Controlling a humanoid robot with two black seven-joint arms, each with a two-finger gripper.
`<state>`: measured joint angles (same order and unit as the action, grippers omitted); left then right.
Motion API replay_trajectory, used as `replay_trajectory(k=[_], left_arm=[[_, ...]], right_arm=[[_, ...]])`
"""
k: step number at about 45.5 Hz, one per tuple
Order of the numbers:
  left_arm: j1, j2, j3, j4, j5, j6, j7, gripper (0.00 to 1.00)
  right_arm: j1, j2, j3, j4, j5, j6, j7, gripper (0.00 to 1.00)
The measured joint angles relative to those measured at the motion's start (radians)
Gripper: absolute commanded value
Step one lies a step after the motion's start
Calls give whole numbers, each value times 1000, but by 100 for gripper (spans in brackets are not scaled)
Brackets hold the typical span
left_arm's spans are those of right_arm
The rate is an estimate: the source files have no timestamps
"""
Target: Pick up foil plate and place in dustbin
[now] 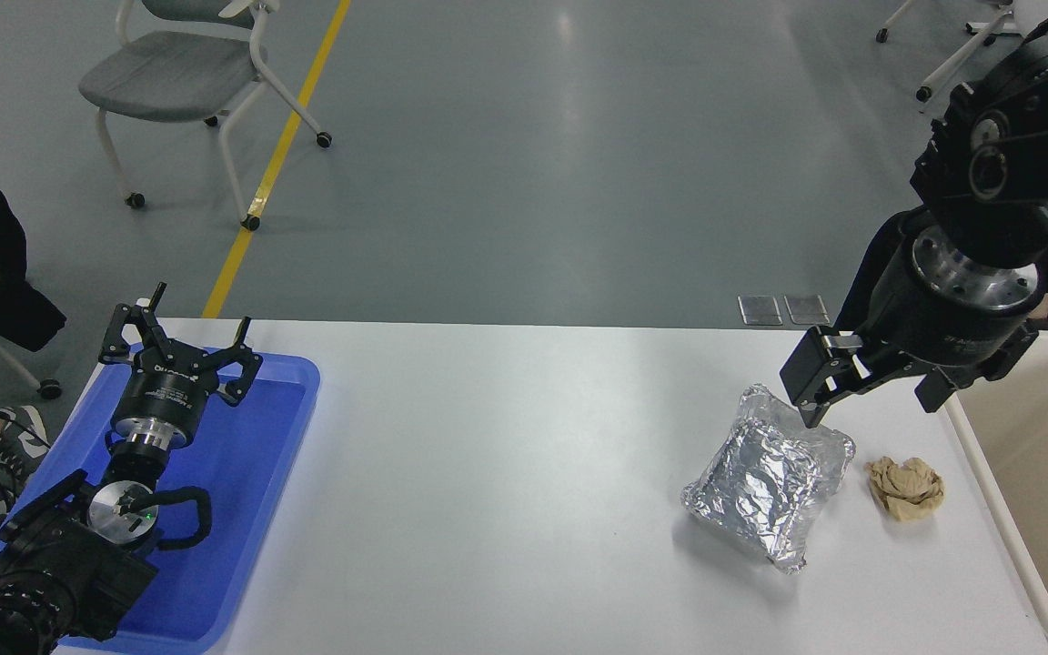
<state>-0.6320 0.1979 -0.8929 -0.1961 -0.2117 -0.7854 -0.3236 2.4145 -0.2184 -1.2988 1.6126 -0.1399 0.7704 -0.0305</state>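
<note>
Foil plate (770, 478): crinkled silver, flat on white table (506, 473), just left of brown paper wad (906, 487). Right gripper (815, 400): fingers spread, empty, poised at plate's far edge. Dustbin (1033, 491): cream, at right table edge. Left gripper (180, 341): spread wide above blue tray (251, 509).

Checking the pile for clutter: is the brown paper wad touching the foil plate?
Apart. The head view shows a strip of white table between the paper wad and the foil plate's right edge.
</note>
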Motion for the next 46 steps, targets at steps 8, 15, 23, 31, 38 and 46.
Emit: replay_trajectory(k=[8, 15, 23, 31, 38, 46], left_arm=[[0, -3, 0, -1, 0, 0, -2, 100], [0, -5, 0, -1, 0, 0, -2, 100], [0, -6, 0, -2, 0, 0, 1, 100], [0, -6, 0, -2, 0, 0, 1, 100], [0, -6, 0, -2, 0, 0, 1, 100], [0, -6, 0, -1, 0, 0, 1, 100]], right_arm=[[-3, 1, 3, -1, -2, -2, 0, 100], [-7, 1, 5, -2, -5, -4, 0, 100], [-14, 1, 10, -5, -7, -6, 0, 100], [-24, 3, 15, -9, -8, -9, 0, 100], [-33, 4, 17, -18, -9, -13, -1, 100], [-41, 10, 26, -33, -9, -17, -1, 100]])
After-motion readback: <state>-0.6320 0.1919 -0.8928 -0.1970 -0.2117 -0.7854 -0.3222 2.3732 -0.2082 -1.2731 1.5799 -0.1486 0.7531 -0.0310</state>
